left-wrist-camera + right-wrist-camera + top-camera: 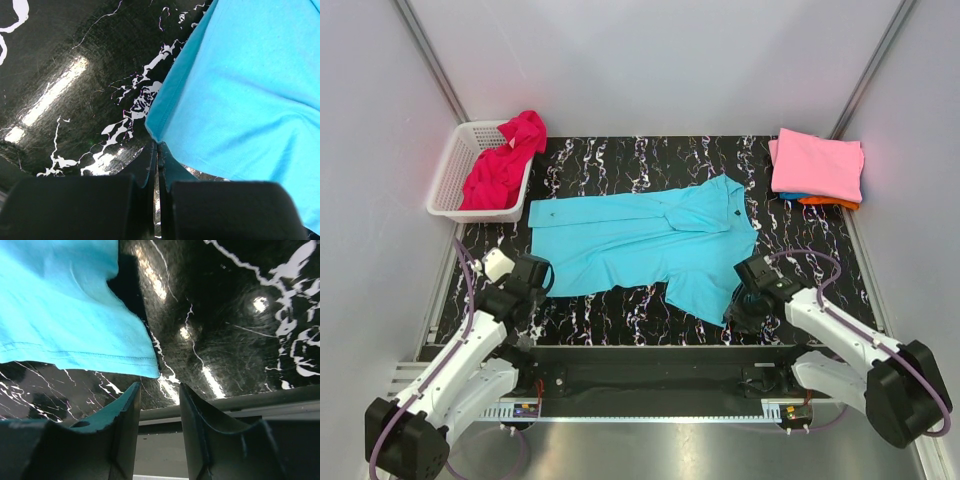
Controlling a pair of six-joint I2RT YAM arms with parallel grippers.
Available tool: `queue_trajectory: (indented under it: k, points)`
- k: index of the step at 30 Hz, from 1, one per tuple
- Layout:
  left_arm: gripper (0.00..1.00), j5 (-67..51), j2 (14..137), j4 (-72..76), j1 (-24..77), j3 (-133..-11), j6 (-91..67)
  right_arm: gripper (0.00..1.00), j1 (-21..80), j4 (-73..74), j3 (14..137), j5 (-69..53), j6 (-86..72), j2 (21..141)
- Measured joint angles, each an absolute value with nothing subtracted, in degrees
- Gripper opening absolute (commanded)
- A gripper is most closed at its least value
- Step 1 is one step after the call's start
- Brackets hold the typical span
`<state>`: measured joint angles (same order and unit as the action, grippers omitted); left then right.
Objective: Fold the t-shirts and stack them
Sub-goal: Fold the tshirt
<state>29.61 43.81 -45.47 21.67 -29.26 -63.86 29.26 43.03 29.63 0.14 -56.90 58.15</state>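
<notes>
A black, white-veined marble-patterned table (620, 160) carries a turquoise collared t-shirt (640, 240), its far side folded over toward the middle, at its centre. At the far left corner, a white plastic lattice basket (445, 185) holds a crumpled magenta-red t-shirt (505, 160). At the far right, a folded light pink t-shirt (817, 165) tops an orange t-shirt (830, 203) and a blue t-shirt (792, 196). The left fingers (146, 165), pressed together, sit at the turquoise shirt's near-left corner; whether they pinch cloth cannot be told. The right fingers (127, 410) stand spread and empty just beside its near-right hem corner.
</notes>
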Motion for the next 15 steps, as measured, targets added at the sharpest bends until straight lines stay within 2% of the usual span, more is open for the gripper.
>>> queue_trajectory:
  k: [15]
  points:
    - [0.00, 29.1, 43.1, -45.6, 21.7, -29.3, -63.4, 0.44, 31.7, 38.9, 33.4, -1.6, -57.1, 70.9]
